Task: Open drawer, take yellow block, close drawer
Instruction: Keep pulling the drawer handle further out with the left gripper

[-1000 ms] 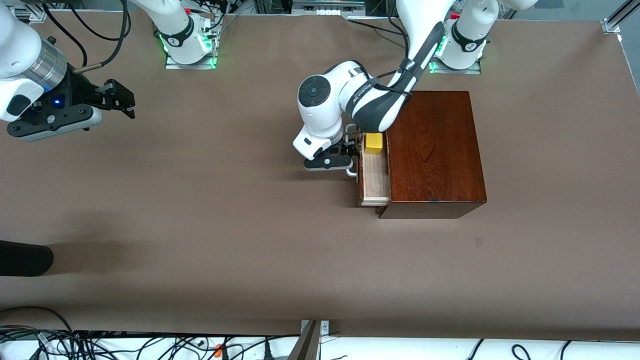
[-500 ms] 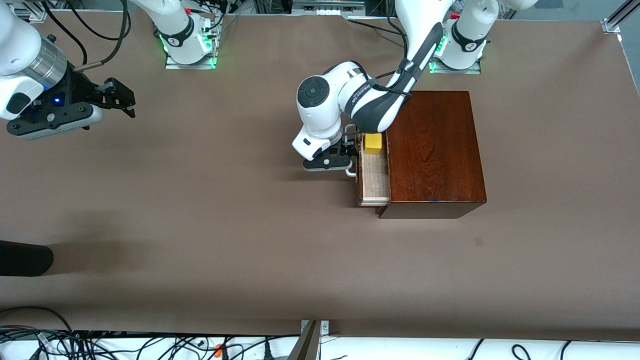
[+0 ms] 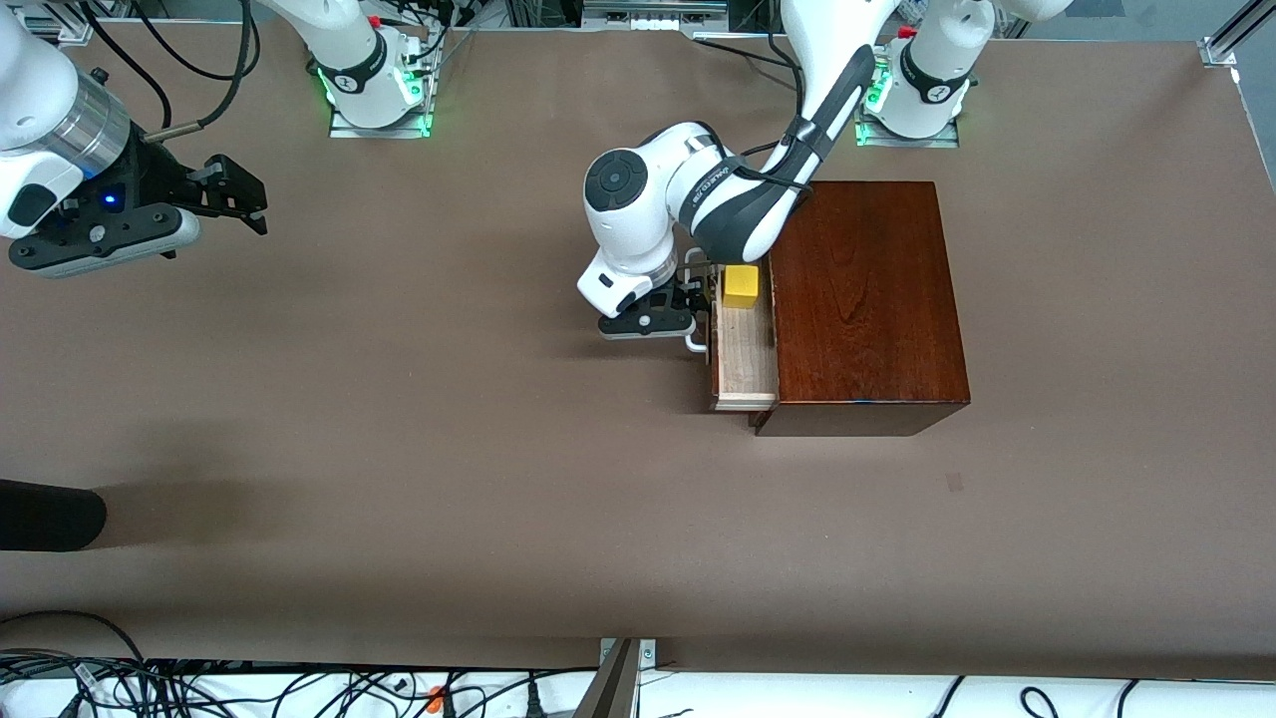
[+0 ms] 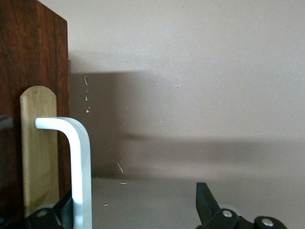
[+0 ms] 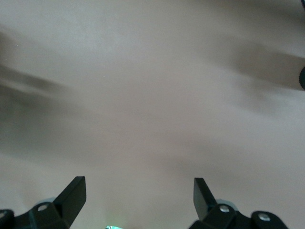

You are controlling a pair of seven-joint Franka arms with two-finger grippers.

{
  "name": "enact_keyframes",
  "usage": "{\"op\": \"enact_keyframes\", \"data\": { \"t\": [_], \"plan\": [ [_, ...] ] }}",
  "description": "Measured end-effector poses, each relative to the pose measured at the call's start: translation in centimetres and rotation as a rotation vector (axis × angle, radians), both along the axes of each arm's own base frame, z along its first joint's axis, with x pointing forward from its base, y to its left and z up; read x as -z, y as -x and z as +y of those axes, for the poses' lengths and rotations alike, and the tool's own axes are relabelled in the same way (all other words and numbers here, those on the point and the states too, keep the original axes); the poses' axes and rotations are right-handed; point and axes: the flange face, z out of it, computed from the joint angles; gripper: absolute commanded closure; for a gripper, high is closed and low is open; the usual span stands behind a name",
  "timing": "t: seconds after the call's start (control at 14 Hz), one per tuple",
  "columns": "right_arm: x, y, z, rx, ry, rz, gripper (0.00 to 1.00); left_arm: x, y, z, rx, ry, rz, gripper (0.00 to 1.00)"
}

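The dark reddish-brown box [image 3: 862,299] stands on the table near the left arm's base. Its drawer [image 3: 745,361] is pulled partly out toward the right arm's end and shows its pale interior. The yellow block [image 3: 741,285] sits in the drawer at the end farther from the front camera. My left gripper [image 3: 695,299] is open at the white handle [image 3: 695,344]. In the left wrist view the handle [image 4: 80,167] stands just inside one finger of the left gripper [image 4: 133,202], with the other finger well apart. My right gripper [image 3: 239,199] is open and empty, waiting over the right arm's end of the table; it also shows in the right wrist view [image 5: 139,186].
The brown table [image 3: 449,449] stretches out from the drawer front toward the right arm's end. A black rounded object [image 3: 50,514] juts in at that end of the table, nearer the front camera. Cables [image 3: 199,688] lie along the table's near edge.
The drawer has slid a little further out toward the right arm's end, with my left gripper moving the same way at the handle. The right gripper has barely moved.
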Motion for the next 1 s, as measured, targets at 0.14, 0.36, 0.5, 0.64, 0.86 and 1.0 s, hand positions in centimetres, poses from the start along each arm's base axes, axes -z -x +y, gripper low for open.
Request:
{"op": "enact_keyframes", "data": {
  "t": [0.14, 0.36, 0.5, 0.64, 0.86, 1.0],
  "plan": [
    [0.0, -0.1, -0.5, 0.010, 0.001, 0.000, 0.00, -0.1, 0.0, 0.0, -0.001, -0.002, 0.001, 0.00],
    [0.0, -0.2, -1.1, 0.020, 0.001, 0.001, 0.00, -0.5, -0.1, -0.2, -0.014, -0.007, 0.006, 0.00],
    [0.0, -0.2, -1.1, 0.020, 0.001, 0.001, 0.00, -0.4, -0.1, -0.3, -0.019, -0.013, 0.013, 0.00],
    [0.0, -0.2, -1.1, 0.020, 0.001, 0.001, 0.00, -0.6, -0.2, -0.3, -0.024, -0.021, 0.020, 0.00],
    [0.0, -0.2, -1.1, 0.020, 0.001, 0.000, 0.00, -2.5, 0.4, -1.2, -0.050, -0.027, 0.065, 0.00],
    [0.0, -0.2, -1.1, 0.020, 0.001, 0.001, 0.00, -3.8, 0.9, -1.7, -0.056, -0.035, 0.079, 0.00]
  ]
}}
